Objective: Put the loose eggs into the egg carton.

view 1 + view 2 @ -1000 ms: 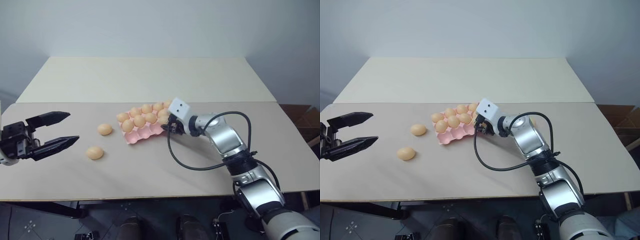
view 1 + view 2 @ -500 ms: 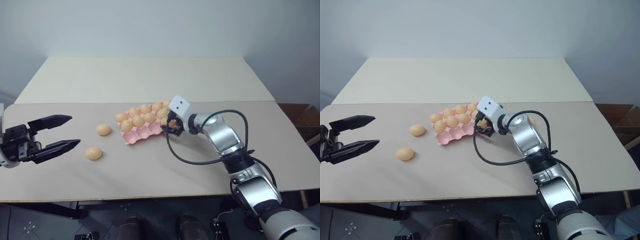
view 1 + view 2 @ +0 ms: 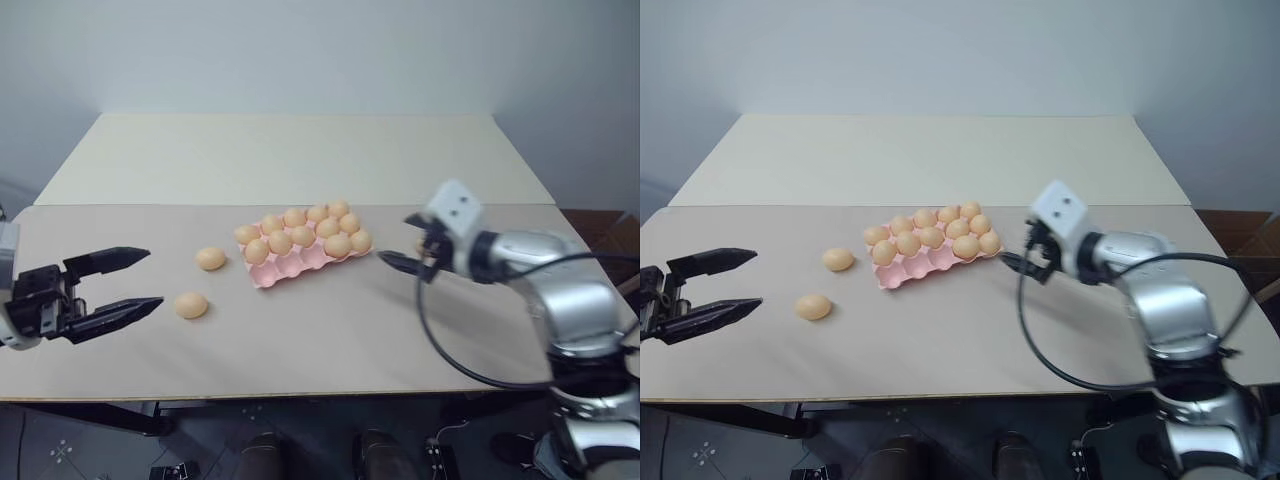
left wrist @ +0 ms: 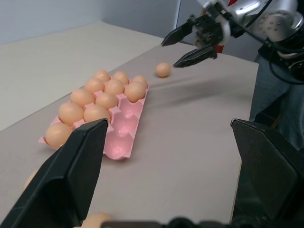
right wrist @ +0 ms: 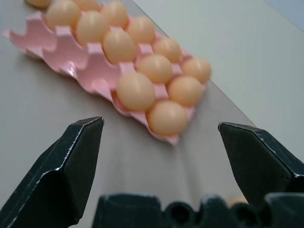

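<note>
egg carton (image 3: 268,277): 1, pink. 
eggs seated in carton: 12 (far row 5, middle row 5, near row 2, at right end). 
empty cups (image 3: 290,266): 3, near row. 
loose eggs (image 3: 210,258): 3 (2 left of carton, 1 right).

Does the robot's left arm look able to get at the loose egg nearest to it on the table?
Probably yes. The left gripper stands open, pointing toward the nearest loose egg, with only bare table between them. The egg carton and the right gripper lie farther off, out of its way.
</note>
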Action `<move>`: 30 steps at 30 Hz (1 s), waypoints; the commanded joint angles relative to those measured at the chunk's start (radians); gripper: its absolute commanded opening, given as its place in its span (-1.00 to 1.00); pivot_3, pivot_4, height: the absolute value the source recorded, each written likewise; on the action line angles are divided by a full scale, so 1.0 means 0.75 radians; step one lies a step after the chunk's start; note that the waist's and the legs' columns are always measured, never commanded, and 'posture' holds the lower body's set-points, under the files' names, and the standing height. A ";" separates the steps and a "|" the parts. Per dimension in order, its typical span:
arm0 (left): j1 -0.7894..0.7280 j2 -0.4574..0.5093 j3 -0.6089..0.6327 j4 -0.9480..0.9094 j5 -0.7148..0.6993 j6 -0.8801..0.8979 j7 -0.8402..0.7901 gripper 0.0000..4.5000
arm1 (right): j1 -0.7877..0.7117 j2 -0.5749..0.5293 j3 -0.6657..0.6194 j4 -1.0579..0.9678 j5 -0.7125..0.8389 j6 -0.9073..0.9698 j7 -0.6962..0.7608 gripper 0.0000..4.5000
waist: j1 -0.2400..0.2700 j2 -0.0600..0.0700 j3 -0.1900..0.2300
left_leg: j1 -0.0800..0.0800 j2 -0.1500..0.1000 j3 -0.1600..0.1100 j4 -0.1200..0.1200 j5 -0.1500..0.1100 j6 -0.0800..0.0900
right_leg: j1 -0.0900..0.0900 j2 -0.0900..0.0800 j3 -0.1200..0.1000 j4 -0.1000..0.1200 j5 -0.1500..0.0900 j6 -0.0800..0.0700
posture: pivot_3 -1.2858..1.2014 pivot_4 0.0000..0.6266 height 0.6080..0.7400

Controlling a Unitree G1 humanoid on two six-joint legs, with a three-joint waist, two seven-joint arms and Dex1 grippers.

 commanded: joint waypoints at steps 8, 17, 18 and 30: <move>0.077 -0.002 0.016 -0.008 0.072 -0.085 -0.043 1.00 | 0.471 -0.181 -0.321 -0.036 0.127 -0.308 0.175 1.00 | -0.004 0.000 0.000 | 0.004 0.001 0.001 -0.001 -0.001 0.001 | 0.003 0.001 0.002 -0.002 0.000 0.000 | 0.03 -0.52 1.00; 0.012 0.042 -0.017 0.024 0.076 -0.078 -0.056 1.00 | 0.407 -0.181 -0.286 0.025 0.129 -0.297 0.074 1.00 | -0.001 0.000 0.000 | 0.004 0.001 0.002 -0.001 -0.001 0.001 | 0.003 0.001 0.003 -0.003 0.000 0.000 | 0.03 -0.52 1.00; 0.001 0.039 -0.019 0.021 0.067 -0.073 -0.052 1.00 | 0.375 -0.170 -0.276 0.041 0.130 -0.279 0.052 1.00 | -0.001 0.000 0.000 | 0.003 0.001 0.002 -0.001 -0.001 0.001 | 0.003 0.001 0.003 -0.003 0.000 0.000 | 0.03 -0.52 1.00; -0.062 0.016 -0.090 -0.001 0.066 -0.090 -0.039 1.00 | -0.145 0.047 0.127 0.745 -0.165 -0.463 -0.185 1.00 | -0.006 0.000 0.000 | 0.002 0.000 0.003 -0.001 -0.001 0.001 | 0.001 0.001 0.003 -0.003 0.000 0.000 | 0.03 -0.52 1.00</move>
